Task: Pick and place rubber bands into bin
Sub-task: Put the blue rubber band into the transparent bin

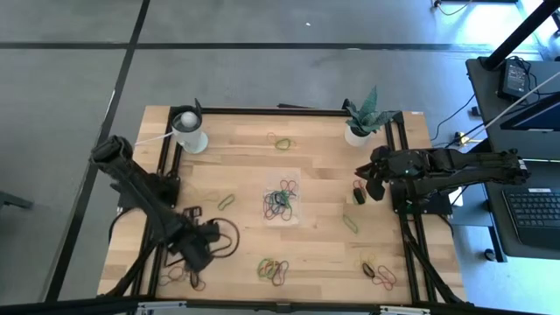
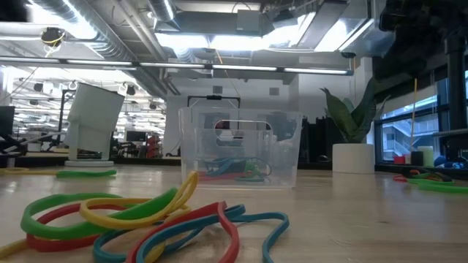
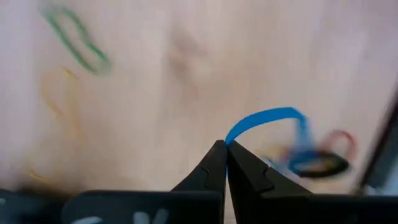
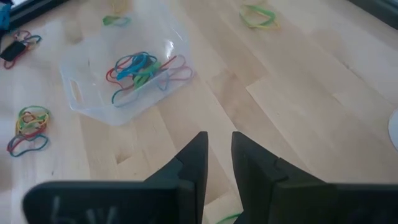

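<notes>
I see the bin, a small clear plastic container, sitting at the centre of the overhead frame on the wooden table. It holds a tangle of rubber bands in blue, red, green and dark colours.

More bands lie loose around it. A green one rests just left of the bin, a mixed cluster sits below it near the bottom edge, another green band lies to its lower right, and a dark and red group is at the lower right. A small band lies above the bin.

My left gripper is low in the lower left of the overhead frame, well apart from the bin. In its wrist view, the fingers are pinched together on a blue band, which arches up from the tips.

My right gripper sits to the right of the bin, near the table's right edge. Its wrist view shows the fingers slightly parted, grasping nothing, with the bin ahead.

A white cup stands at the upper left of the table, and a potted plant at the upper right.
</notes>
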